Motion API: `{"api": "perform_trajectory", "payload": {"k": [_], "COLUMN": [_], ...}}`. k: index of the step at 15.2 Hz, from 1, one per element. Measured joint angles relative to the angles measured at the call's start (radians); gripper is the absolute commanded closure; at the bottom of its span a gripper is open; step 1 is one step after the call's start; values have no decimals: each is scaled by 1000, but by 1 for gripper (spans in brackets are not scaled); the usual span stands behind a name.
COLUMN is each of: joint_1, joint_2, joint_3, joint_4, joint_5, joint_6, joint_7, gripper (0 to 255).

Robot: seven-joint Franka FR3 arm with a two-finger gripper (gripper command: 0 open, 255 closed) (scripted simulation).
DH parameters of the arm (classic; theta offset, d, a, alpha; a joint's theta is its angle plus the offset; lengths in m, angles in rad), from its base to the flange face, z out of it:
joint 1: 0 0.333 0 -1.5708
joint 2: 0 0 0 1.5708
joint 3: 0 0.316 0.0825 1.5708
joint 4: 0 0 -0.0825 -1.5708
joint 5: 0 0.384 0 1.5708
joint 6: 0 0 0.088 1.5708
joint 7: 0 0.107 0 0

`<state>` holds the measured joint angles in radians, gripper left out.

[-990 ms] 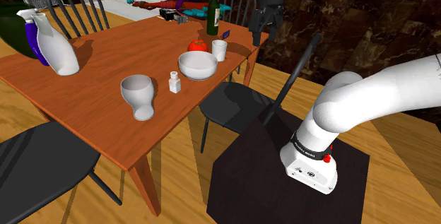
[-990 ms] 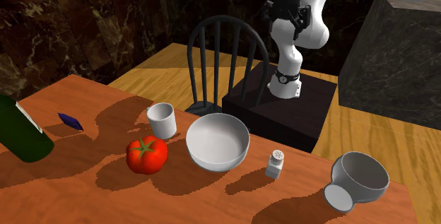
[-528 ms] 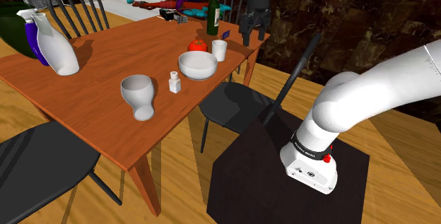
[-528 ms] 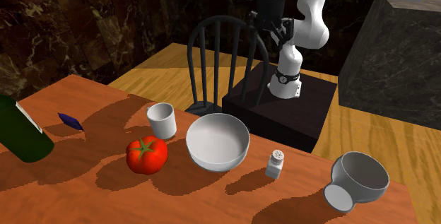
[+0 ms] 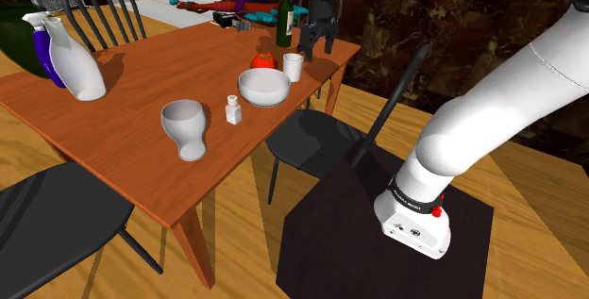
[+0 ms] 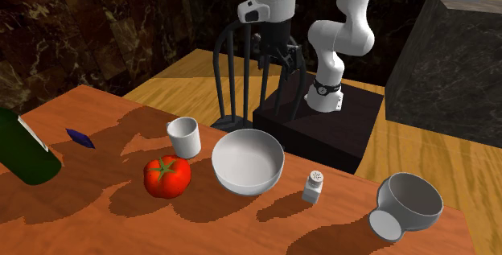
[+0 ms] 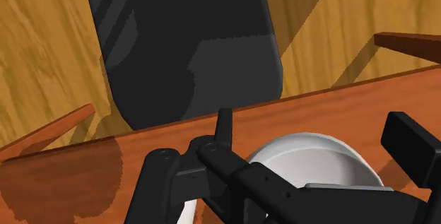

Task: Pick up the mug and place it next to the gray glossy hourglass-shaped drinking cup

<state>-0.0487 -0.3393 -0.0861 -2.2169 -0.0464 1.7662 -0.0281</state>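
The small white mug stands upright near the table's far edge, between a red tomato and the edge. The pale grey hourglass-shaped cup stands well apart from it, past the white bowl and a small shaker. My black gripper hangs open and empty above the table edge, a little above and beside the mug, touching nothing.
A green bottle stands behind the mug. A white vase and a blue spray bottle sit at the far corner. Black chairs flank the wooden table; the dark stand is below.
The arm has swung toward the shoulder view's left, carrying the gripper from beside the table to over its edge near the mug. The fingers stayed apart.
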Motion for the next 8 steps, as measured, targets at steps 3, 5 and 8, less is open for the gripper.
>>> {"api": "perform_trajectory", "payload": {"k": [3, 5, 8], "joint_1": [-11, -15, -24], "joint_2": [89, 169, 272], "joint_3": [-20, -31, -44], "joint_4": [46, 99, 171], "joint_5": [-9, -10, -8], "joint_6": [52, 84, 125], "joint_7": [-29, -45, -68], "gripper": [0, 0, 0]}}
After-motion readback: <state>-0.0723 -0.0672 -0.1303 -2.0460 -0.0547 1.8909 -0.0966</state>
